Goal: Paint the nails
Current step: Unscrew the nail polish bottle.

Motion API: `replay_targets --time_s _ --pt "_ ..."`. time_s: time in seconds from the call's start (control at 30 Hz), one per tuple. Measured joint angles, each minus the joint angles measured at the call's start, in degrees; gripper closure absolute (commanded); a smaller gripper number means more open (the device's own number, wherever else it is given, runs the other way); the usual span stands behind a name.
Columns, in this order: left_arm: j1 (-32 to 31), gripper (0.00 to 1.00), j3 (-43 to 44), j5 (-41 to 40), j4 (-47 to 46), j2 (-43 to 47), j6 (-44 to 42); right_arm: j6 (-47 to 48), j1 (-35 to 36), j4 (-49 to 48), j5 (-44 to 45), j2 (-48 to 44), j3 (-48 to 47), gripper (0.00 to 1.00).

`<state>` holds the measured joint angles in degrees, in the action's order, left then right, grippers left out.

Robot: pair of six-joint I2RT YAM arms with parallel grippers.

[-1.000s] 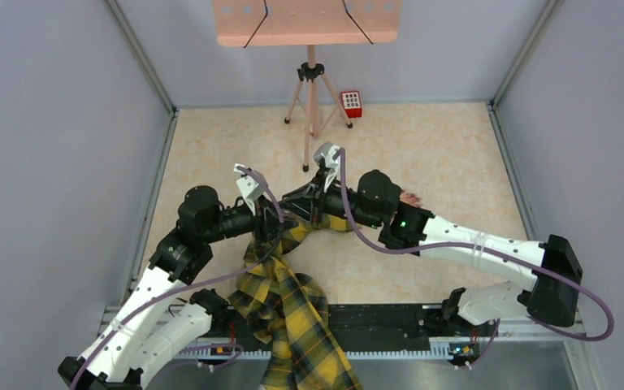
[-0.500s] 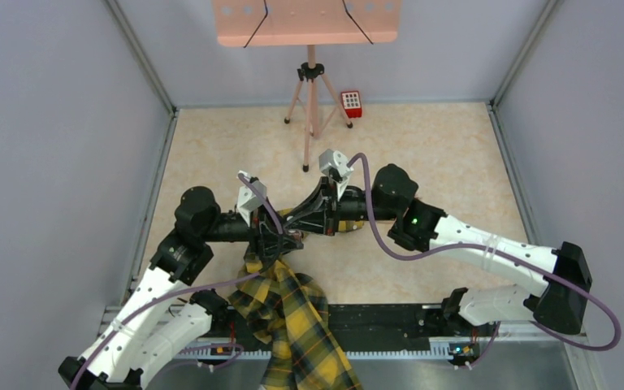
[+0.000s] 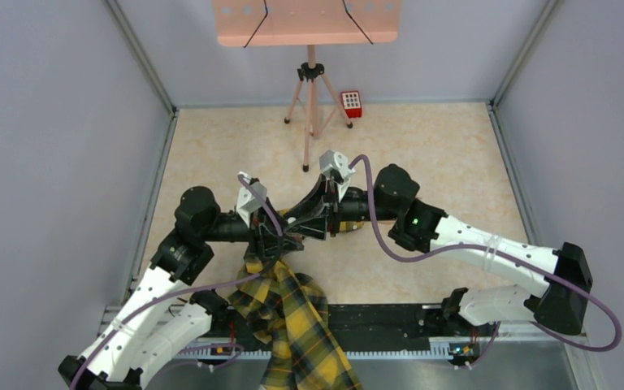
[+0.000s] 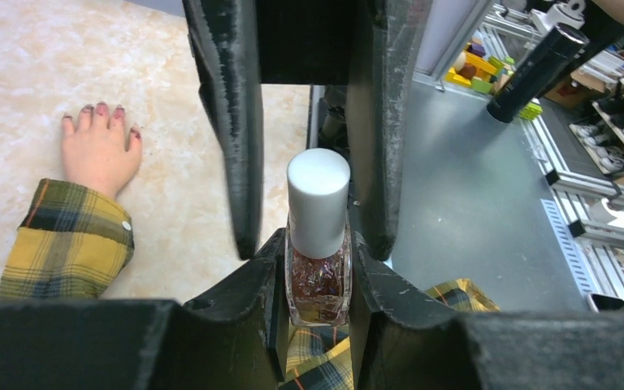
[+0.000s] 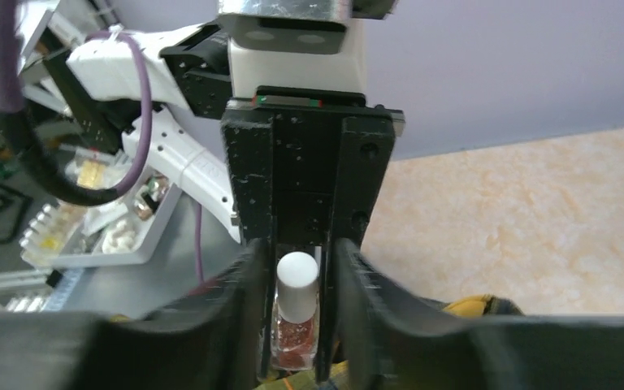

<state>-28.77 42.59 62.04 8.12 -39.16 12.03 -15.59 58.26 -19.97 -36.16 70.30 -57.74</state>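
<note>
Looking like early days tbh; the small glass bottle of reddish polish with a white cap [image 4: 318,280] is still capped, no brush out, though the tiny dark red nails [image 4: 97,110] on the pale mannequin hand [image 4: 97,154], lying flat on the table mid-scene, already look glossy; left gripper [image 4: 315,256] is clamped on the glass, right gripper [image 5: 299,268] brackets the cap loosely with a gap, arms reaching inward nose to nose.

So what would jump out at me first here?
The left arm and right arm meet over a small nail polish bottle with a white cap, clamped in the left end effector. Nearby lies a pale fake hand with dark red nails, in a yellow plaid sleeve.
</note>
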Motion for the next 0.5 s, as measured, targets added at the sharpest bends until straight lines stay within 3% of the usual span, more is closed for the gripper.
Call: replay_targets --time_s 0.1,0.2,0.37,0.5 --pt "-0.02 1.0 0.0 -2.34 0.87 -0.2 -1.11 0.13 -0.37 1.25 3.17 -0.09 0.02 0.36" --pt "-0.11 1.0 0.04 -6.4 2.73 -0.5 -2.73 -0.22 -1.22 1.66 5.88 -0.11 0.5 0.28" --pt "-0.11 1.0 0.07 -15.1 5.79 -0.61 -4.98 -1.53 -2.78 1.68 10.25 -0.66 2.56 0.24" --pt "-0.11 1.0 0.09 -21.42 7.37 -0.59 -6.05 -2.71 -3.32 2.51 15.96 -2.05 3.41 0.27"
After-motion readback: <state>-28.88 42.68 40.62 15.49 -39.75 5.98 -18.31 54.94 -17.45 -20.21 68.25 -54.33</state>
